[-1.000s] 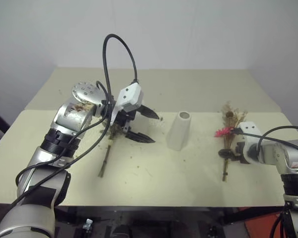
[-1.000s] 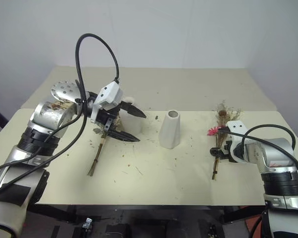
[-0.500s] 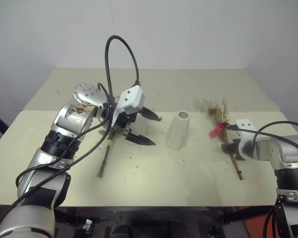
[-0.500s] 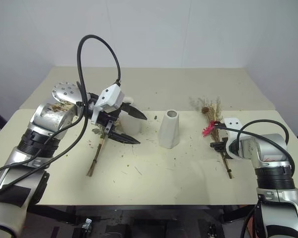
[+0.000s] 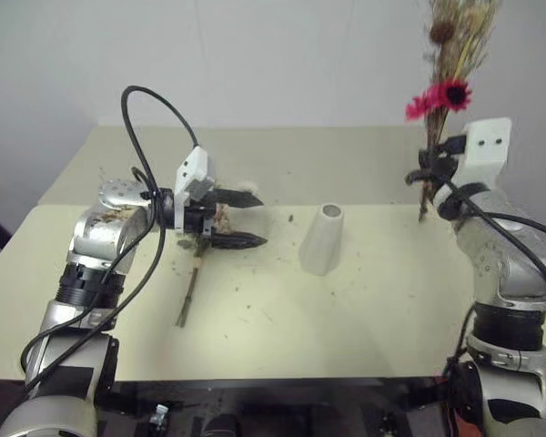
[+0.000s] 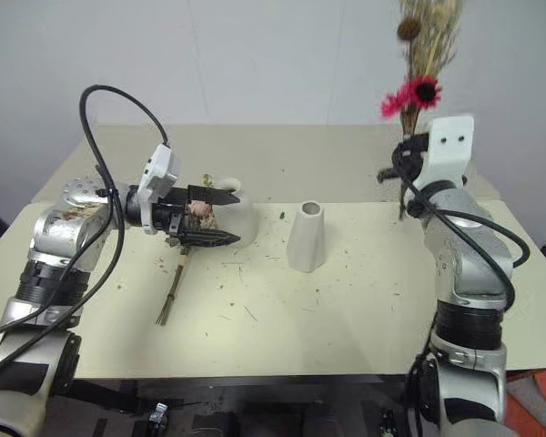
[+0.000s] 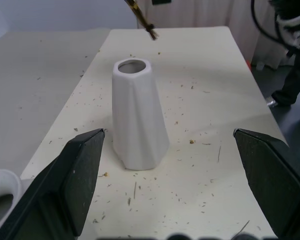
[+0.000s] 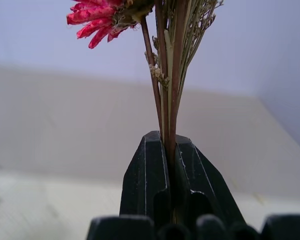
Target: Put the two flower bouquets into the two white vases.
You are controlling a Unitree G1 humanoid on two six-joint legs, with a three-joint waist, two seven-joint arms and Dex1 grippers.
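The cone vase (image 7: 137, 115) looks like matt white ceramic, smooth with soft facets. The table (image 7: 215, 75) is a matt cream board (speckled with dry crumbs). The held bouquet (image 8: 165, 75) is dried, papery, with stiff woody stems; gripper fingers (image 8: 150, 185) are matt black plastic.

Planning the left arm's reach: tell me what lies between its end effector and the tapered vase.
Bare tabletop strewn with dried crumbs, in the left wrist view, between the left end effector and tapered vase.

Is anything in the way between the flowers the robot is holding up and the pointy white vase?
Nothing visible. The right gripper holds the tall bouquet upright above the table's right side. The cone vase stands in the middle with its mouth open, and only bare table lies between them.
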